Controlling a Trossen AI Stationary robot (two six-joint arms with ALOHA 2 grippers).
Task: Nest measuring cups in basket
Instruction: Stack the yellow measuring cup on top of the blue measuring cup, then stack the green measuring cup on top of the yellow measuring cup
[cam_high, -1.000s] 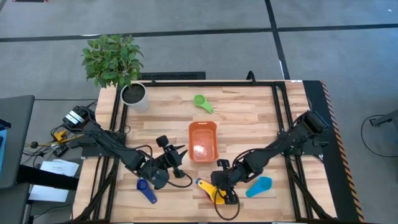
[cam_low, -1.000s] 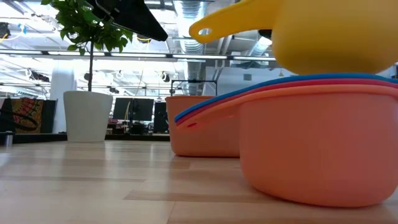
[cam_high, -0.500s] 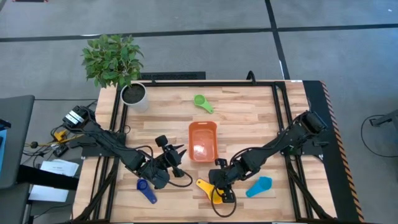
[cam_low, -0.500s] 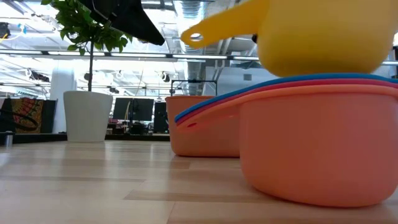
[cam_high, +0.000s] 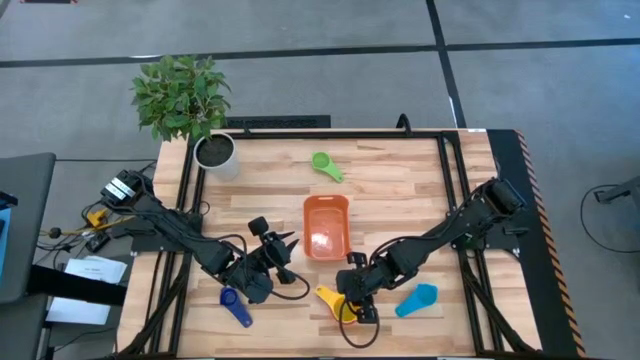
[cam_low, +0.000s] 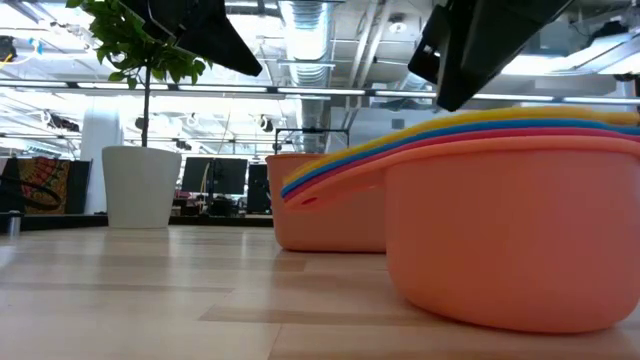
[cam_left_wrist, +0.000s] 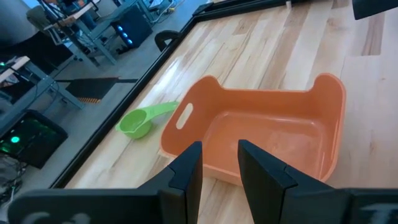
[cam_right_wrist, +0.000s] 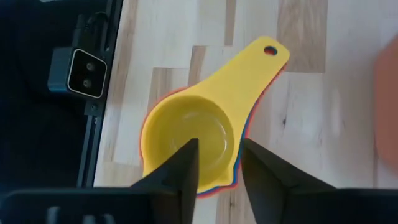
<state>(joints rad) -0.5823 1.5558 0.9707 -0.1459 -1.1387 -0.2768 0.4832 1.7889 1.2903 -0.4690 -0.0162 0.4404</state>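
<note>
right hand (cam_high: 352, 308): was held just above the yellow cup (cam_right_wrist: 189, 140) near the front edge of the counter (cam_high: 400, 190); its fingers (cam_right_wrist: 180, 169) were seen parted over the bowl, with nothing gripped between them.
left hand (cam_high: 288, 248): was held low over the counter just left of the basket (cam_high: 326, 226); its fingers (cam_left_wrist: 189, 171) were seen a little apart with nothing between them.
yellow cup: was seated as the top cup of a nested stack (cam_low: 500, 230) on the counter, with blue, red and orange rims shown beneath it and the handles fanned one over another.
basket: was set mid-counter, apart from the stack, with no cup seen inside it (cam_left_wrist: 267, 134).
green cup (cam_high: 325, 164): was left alone behind the basket, toward the far edge.
light blue cup (cam_high: 416, 299): was lying right of the stack.
dark blue cup (cam_high: 236, 306): was lying at the front left, near the left hand.
plant pot (cam_high: 215, 152): was placed at the far left corner.
</note>
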